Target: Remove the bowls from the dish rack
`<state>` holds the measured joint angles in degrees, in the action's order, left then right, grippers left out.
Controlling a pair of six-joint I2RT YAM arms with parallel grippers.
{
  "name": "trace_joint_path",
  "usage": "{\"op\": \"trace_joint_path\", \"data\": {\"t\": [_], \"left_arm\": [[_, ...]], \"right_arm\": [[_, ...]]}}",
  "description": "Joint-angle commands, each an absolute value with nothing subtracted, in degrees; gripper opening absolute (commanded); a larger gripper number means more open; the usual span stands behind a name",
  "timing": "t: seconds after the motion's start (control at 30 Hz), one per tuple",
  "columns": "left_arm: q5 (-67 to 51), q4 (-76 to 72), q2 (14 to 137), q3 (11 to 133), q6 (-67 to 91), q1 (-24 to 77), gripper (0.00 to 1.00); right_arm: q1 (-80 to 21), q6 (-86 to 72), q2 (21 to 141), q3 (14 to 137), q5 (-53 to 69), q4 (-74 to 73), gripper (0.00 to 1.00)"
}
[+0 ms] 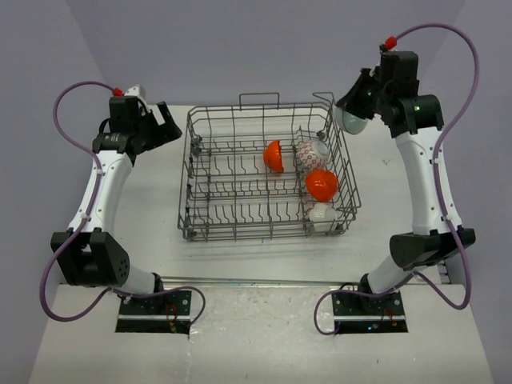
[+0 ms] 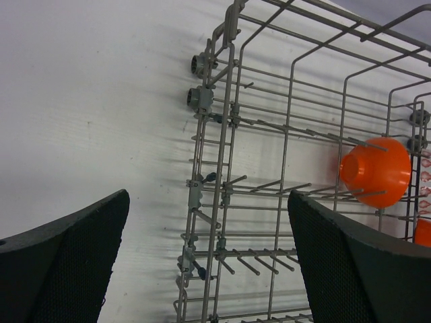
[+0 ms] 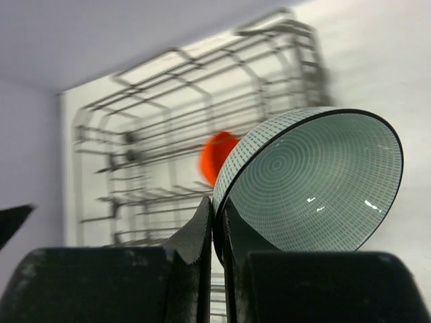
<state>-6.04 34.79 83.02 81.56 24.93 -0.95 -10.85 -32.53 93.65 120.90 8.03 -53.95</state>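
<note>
The grey wire dish rack stands mid-table. In its right half are an orange bowl, a white bowl with red pattern, a second orange bowl and a plain white bowl. My right gripper is shut on the rim of the blue-teal speckled bowl, which hangs in the air just beyond the rack's far right corner. My left gripper is open and empty above the rack's left wall, with an orange bowl ahead of it.
White table lies bare to the left and right of the rack. A metal rail runs along the near side in front of both arm bases. The rack's loop handle sticks up at the far side.
</note>
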Motion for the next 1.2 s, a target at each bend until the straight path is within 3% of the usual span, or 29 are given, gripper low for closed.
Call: {"op": "trace_joint_path", "data": {"t": [0.0,0.17,0.47,1.17], "left_arm": [[-8.79,32.35,85.25,84.2,24.87,-0.62,1.0],[-9.4,31.2,86.75,83.41,24.87,-0.62,1.0],[-9.49,30.85,88.07,83.23,24.0,-0.62,1.0],[-7.91,30.94,89.12,81.65,23.38,-0.61,1.0]], "right_arm": [[-8.71,-28.39,91.93,117.16,-12.28,-59.32,0.0],[-5.02,-27.6,91.84,110.4,-21.69,-60.47,0.0],[5.18,-30.58,102.72,103.36,-19.87,-58.36,0.0],[12.39,-29.1,121.64,101.86,-22.5,-52.65,0.0]]}}
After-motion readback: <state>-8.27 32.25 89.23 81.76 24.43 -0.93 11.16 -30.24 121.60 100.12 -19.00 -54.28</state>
